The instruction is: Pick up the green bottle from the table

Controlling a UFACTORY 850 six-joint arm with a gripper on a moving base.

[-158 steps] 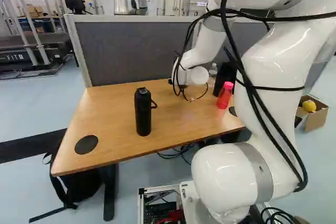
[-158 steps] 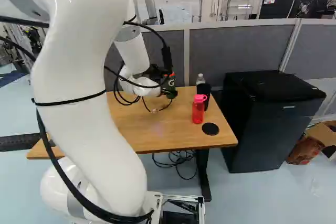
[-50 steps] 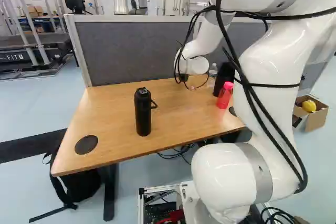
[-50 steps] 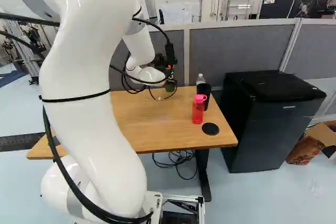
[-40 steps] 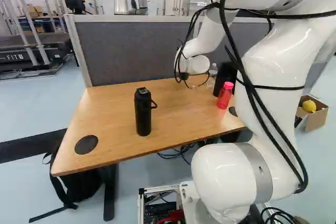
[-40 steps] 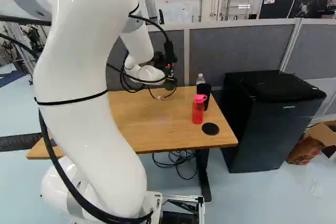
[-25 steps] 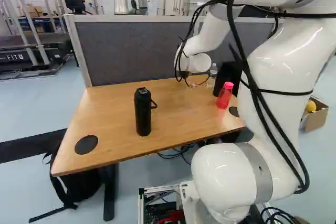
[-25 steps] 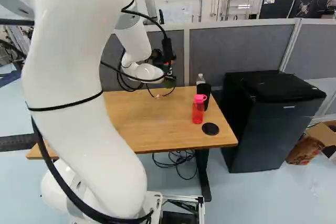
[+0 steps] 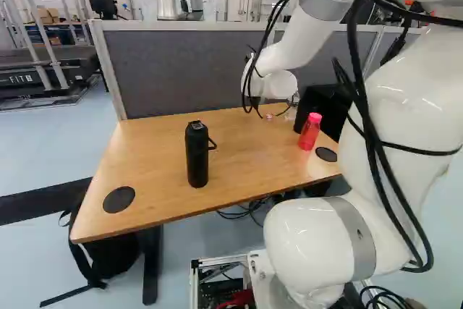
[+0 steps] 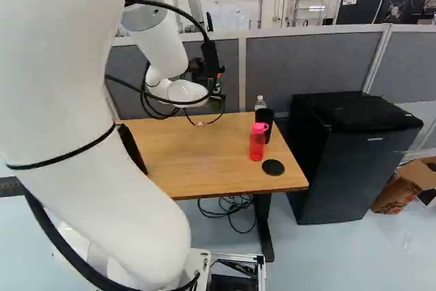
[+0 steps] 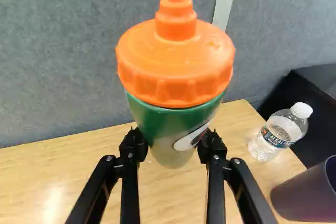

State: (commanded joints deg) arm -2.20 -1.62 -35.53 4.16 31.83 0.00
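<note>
Plainly, the gripper (image 10: 197, 70) has the green bottle (image 11: 157, 124) between its two fingers, which stand partway apart and press its sides below the orange lid (image 11: 176, 69). The bottle is upright at the far side of the table (image 9: 152, 171), in front of the grey partition (image 11: 68, 51). Its foot is poorly seen, though it seems to be raised off the wood.

In the wrist view, a clear water bottle (image 11: 278, 132) stands on the table beside the green one, with a dark cup (image 11: 310, 192) near it. The right base view shows a pink-red bottle (image 10: 257, 144) just in front of that cup, and near it a black disc (image 10: 273, 167) in the tabletop. Right of the table stands a black cabinet (image 10: 354, 161).

Toward the middle of the left base view, a black flask (image 9: 197, 155) with a loop on its lid stands upright, well apart from the gripper.
</note>
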